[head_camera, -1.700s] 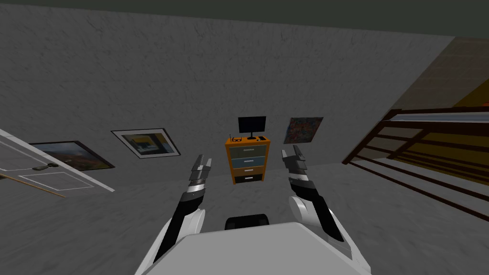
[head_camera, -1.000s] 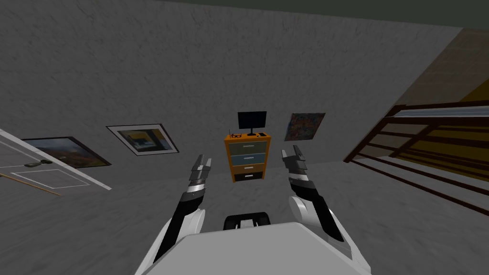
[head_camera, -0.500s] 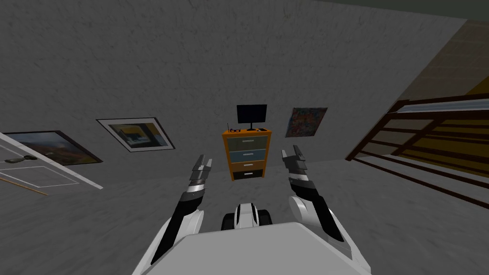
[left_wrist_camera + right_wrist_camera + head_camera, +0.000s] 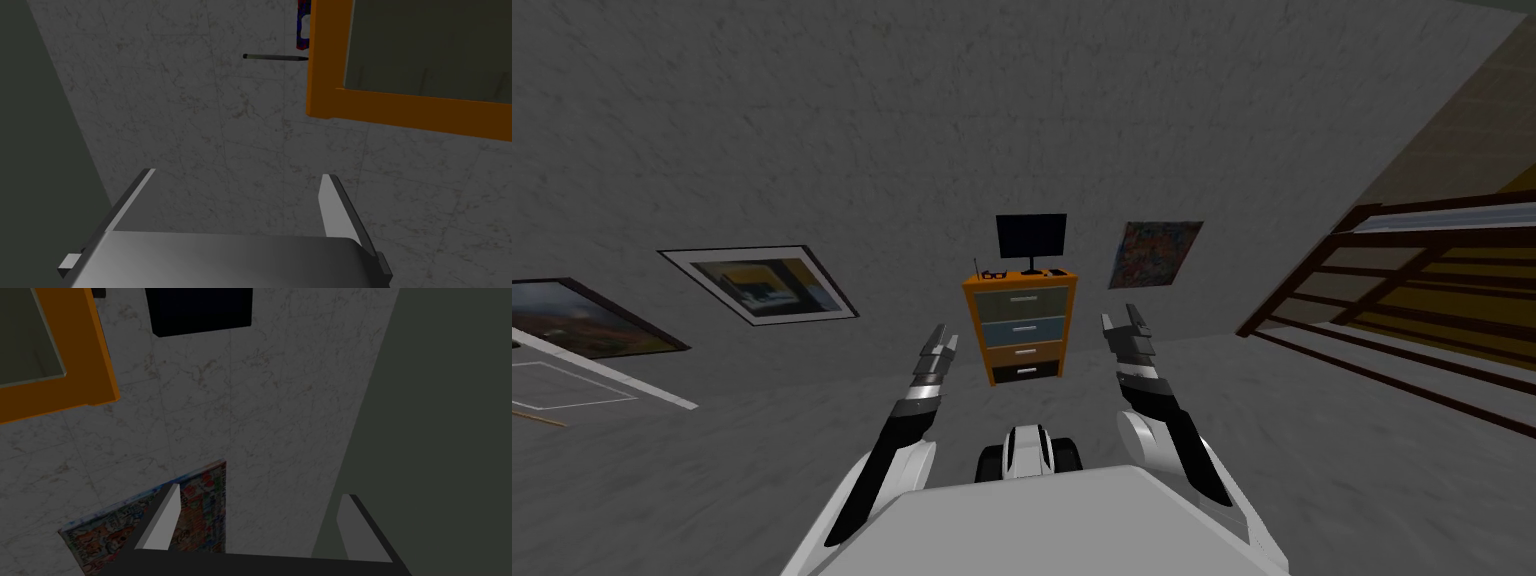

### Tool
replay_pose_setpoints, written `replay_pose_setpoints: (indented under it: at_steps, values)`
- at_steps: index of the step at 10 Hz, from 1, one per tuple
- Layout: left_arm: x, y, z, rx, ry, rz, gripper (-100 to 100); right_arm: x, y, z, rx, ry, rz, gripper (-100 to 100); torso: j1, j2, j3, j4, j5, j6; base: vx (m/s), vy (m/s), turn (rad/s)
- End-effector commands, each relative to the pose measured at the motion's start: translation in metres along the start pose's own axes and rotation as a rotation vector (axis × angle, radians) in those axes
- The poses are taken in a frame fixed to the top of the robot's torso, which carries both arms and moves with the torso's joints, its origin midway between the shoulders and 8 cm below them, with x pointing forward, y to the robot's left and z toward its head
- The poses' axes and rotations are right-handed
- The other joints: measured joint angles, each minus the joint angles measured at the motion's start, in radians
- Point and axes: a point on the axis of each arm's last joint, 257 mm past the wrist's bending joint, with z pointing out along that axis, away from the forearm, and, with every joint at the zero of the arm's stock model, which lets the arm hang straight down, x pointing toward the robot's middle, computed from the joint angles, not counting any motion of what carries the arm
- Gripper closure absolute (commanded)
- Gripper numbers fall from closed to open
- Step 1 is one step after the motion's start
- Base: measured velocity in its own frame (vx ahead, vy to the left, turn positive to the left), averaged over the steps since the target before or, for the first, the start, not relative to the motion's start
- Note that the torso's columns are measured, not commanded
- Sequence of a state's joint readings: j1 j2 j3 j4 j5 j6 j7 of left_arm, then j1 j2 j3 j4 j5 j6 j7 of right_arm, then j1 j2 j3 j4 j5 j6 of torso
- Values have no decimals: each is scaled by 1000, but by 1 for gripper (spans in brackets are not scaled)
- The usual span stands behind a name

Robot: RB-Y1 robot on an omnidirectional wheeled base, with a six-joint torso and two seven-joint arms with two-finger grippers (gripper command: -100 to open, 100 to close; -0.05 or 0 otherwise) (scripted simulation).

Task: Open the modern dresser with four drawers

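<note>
Ahead, the orange dresser (image 4: 1020, 328) stands against the grey wall, well apart from both arms. Its four drawer fronts look shut, and a black monitor (image 4: 1031, 236) sits on top. The left gripper (image 4: 945, 340) and right gripper (image 4: 1119, 316) are raised to either side of it in the head view — each with fingers spread apart, holding nothing — and a colourful picture (image 4: 1155, 254) hangs beside the dresser.

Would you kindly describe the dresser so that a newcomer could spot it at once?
Look along the grey back wall. The dresser stands against it, a black monitor on top. Its orange frame and four differently coloured drawers set it apart from the wall pictures.
</note>
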State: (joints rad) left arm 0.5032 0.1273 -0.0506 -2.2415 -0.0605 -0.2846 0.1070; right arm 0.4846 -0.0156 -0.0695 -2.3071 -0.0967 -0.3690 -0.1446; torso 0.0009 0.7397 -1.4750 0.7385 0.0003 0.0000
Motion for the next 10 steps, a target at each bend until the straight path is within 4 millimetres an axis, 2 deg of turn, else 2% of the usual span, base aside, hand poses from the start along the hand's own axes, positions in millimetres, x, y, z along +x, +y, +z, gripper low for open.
replay_pose_setpoints:
  at_steps: [1,10]
  values:
    - [0,8,1,-37,-3,-2,-100,0,0,0,0,0,0,0,1,0,0,0,0,0,86,-68,-15]
    - [-1,44,0,-193,-17,-12,-100,0,0,0,0,0,0,0,0,-1,-1,0,0,0,116,-84,-20]
